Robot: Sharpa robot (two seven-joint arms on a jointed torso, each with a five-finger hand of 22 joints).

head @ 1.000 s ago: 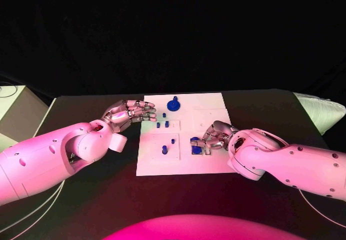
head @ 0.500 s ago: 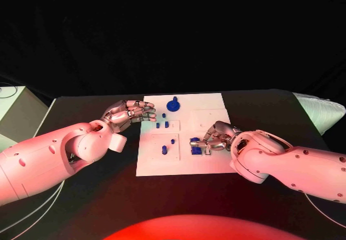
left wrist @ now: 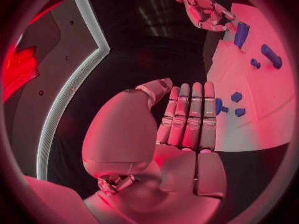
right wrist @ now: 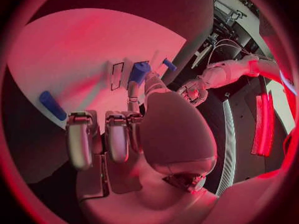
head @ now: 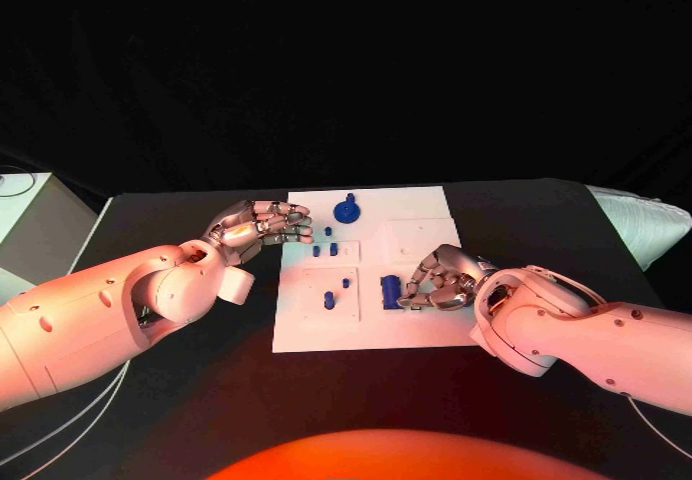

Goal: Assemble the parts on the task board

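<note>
Blue part (head: 389, 291) | pinched by right robot hand (head: 441, 278) | left robot hand (head: 261, 229) curled, holding nothing

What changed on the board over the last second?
The right robot hand drew back slightly toward the board's right side, staying at the upright blue part; whether it grips it is unclear. The left robot hand, the task board and the round blue part stayed put.

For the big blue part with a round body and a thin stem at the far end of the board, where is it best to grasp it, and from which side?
Probably by the thin stem on top of the big blue part, coming down from above. It stands clear above the round body, which looks too wide and low on the task board for the fingers. The left hand hangs nearest, holding nothing.
</note>
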